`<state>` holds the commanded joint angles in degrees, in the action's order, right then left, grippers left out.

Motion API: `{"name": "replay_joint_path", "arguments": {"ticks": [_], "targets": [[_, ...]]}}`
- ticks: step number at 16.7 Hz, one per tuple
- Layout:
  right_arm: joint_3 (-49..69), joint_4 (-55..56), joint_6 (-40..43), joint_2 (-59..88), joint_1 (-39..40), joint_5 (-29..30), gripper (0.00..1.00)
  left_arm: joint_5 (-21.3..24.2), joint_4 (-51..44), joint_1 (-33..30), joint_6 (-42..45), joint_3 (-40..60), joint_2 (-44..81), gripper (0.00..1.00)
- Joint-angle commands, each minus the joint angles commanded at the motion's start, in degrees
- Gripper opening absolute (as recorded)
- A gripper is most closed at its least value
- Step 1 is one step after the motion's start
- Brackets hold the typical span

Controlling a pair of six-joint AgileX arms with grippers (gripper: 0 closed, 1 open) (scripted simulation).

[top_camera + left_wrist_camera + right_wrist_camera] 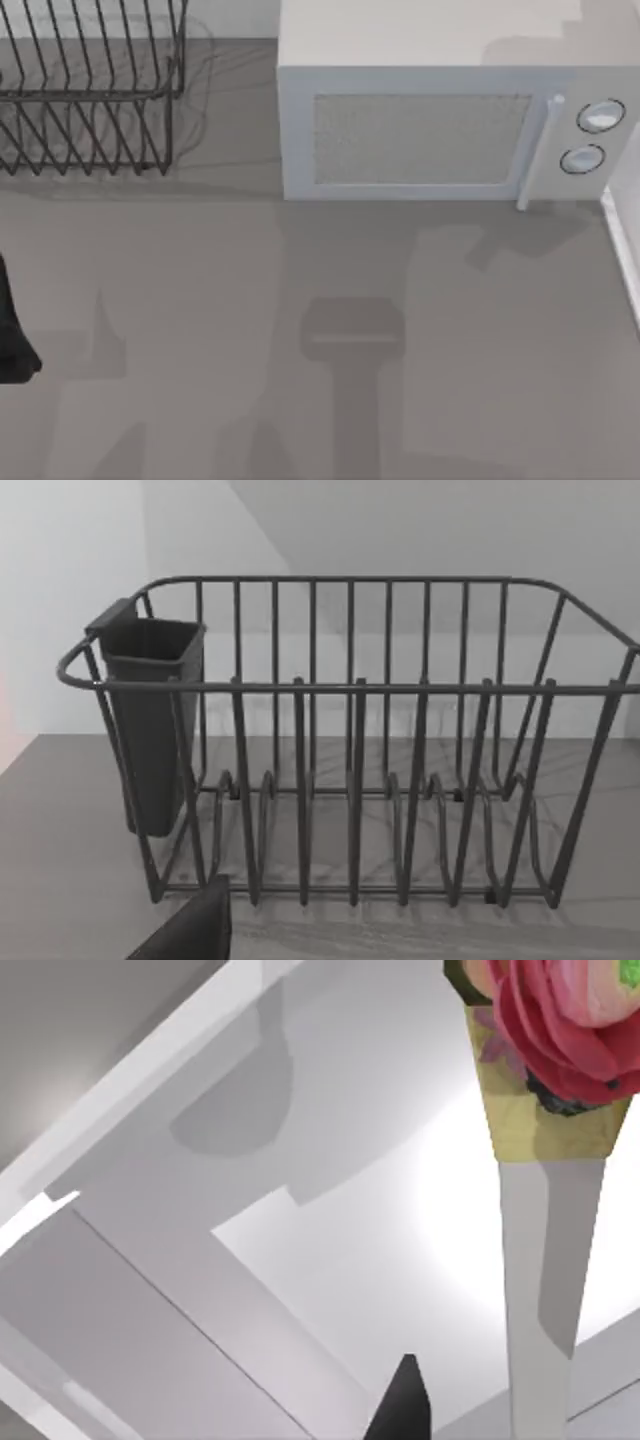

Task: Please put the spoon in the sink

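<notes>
The spoon is out of view. A white raised edge [625,250] runs along the table's right side; I cannot tell whether it is the sink's rim. In the right wrist view, a dark tip of my right gripper [400,1405] juts over slanted white panels [330,1160], close to a pink flower [560,1020] in a yellow and white cone. My left arm [12,330] sits at the table's left edge. In the left wrist view, a dark part of my left gripper [190,930] points at the wire dish rack [350,780].
The dark wire dish rack [90,90] stands at the back left, with a dark cutlery cup [150,720] hung on one end. A white microwave [430,120] with its door shut fills the back centre and right. Arm shadows fall on the grey tabletop [200,300].
</notes>
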<state>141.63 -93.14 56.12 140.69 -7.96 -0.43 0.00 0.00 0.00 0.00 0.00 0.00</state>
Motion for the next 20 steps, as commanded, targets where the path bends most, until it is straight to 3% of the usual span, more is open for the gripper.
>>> {"name": "replay_joint_path", "arguments": {"ticks": [4, 8, 15, 20], "targets": [[16.91, -3.73, -0.51, 11.44, -0.46, 0.12, 0.00, 0.00, 0.00, 0.00, 0.00, 0.00, 0.00, 1.00], [24.32, -5.11, -0.92, 16.61, -0.67, 0.17, 0.00, 0.00, 0.00, 0.00, 0.00, 0.00, 0.00, 1.00], [23.64, -4.29, -1.04, 15.70, -0.71, 0.15, 0.00, 0.00, 0.00, 0.00, 0.00, 0.00, 0.00, 1.00], [10.91, 3.85, -1.01, 12.03, -0.56, 0.09, 0.00, 0.00, 0.00, 0.00, 0.00, 0.00, 0.00, 1.00]]}}
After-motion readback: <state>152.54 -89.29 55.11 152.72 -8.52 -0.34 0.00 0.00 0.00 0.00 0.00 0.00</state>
